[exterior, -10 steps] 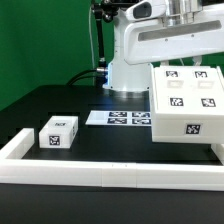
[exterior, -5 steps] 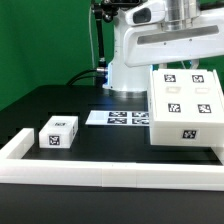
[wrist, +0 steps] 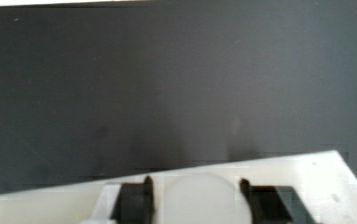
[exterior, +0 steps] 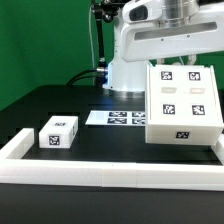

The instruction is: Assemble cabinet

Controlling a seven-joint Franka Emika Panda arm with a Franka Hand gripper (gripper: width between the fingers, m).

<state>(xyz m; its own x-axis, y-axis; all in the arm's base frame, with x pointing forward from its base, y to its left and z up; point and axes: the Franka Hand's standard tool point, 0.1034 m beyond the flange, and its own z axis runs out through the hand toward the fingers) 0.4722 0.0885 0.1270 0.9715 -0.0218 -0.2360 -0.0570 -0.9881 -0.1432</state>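
Note:
The big white cabinet box (exterior: 183,100) stands at the exterior view's right, tipped up so its face with several tags turns toward the camera. Its lower edge is above the black table. In the wrist view my gripper (wrist: 200,198) is shut on a rounded white piece of this box (wrist: 200,190), with one dark finger (wrist: 138,198) on each side. In the exterior view the hand is above the box's top edge and mostly cut off. A small white cabinet block (exterior: 59,131) with tags lies alone on the table at the left.
The marker board (exterior: 118,118) lies flat behind the box, near the robot base (exterior: 125,72). A long low white rail (exterior: 110,174) runs along the front and turns back at the left corner (exterior: 18,146).
The cabinet box has tipped further: its tagged face now shows larger and steeper, and its front side looks narrower. The small block has not moved.

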